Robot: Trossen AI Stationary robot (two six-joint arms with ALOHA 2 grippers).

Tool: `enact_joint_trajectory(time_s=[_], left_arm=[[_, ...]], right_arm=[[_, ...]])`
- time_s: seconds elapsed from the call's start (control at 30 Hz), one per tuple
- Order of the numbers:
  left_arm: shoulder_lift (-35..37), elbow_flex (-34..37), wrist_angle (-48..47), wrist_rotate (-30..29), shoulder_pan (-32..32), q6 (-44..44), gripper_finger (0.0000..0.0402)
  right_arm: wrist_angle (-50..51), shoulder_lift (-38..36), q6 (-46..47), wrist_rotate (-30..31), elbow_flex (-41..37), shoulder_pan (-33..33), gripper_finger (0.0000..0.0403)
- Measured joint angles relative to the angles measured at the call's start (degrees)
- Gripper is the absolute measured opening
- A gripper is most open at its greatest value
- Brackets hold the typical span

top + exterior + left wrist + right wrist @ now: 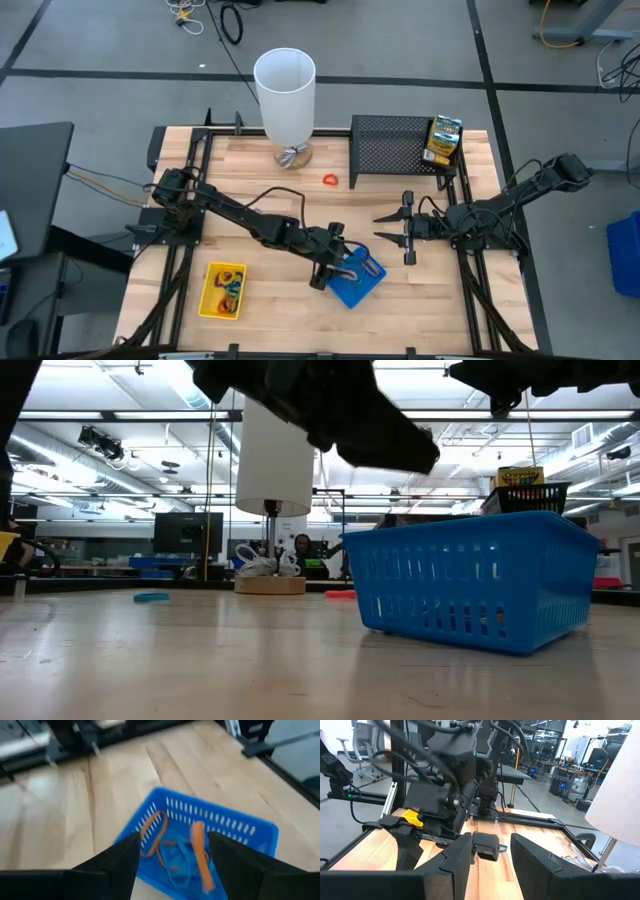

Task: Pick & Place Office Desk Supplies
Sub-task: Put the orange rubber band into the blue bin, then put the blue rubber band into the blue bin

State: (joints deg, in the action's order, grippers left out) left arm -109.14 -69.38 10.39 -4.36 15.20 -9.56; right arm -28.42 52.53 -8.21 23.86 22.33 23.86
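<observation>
A blue slotted tray (368, 285) stands on its base on the wooden table near the front centre. Orange rubber bands (200, 852) and blue rubber bands (177, 865) lie inside it. My left gripper (172, 865) hovers open just above the tray's left side, with nothing between its fingers. My right gripper (380, 228) waits open above the table, to the right of the tray. At the front left a yellow tray (222, 290) holds more coloured bands. One red band (330, 180) lies flat on the table, farther back.
A tall white cylinder (285, 95) stands at the far edge. A black mesh rack (395, 150) at the far right holds a green-yellow box (443, 140). Bare wood lies between the two trays and in the table's middle.
</observation>
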Motion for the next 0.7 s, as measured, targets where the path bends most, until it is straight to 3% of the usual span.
enact_joint_trajectory(time_s=[0.23,0.37,0.6,0.7], left_arm=[[-0.04,-0.02,-2.59,4.61,-0.74,8.47,0.024],[-0.06,-0.02,-3.22,3.81,-0.24,8.72,0.024],[3.31,0.05,-19.42,-13.42,2.25,9.22,0.024],[5.43,1.59,-24.65,-17.38,3.03,12.91,0.024]], right_arm=[[-0.02,0.0,-0.17,0.0,0.0,0.0,0.0148],[-0.02,0.0,-0.12,0.01,0.0,-0.01,0.0148],[0.91,-0.02,0.07,0.02,0.02,0.01,0.0148],[1.4,-0.02,0.2,0.02,0.02,-0.01,0.0148]])
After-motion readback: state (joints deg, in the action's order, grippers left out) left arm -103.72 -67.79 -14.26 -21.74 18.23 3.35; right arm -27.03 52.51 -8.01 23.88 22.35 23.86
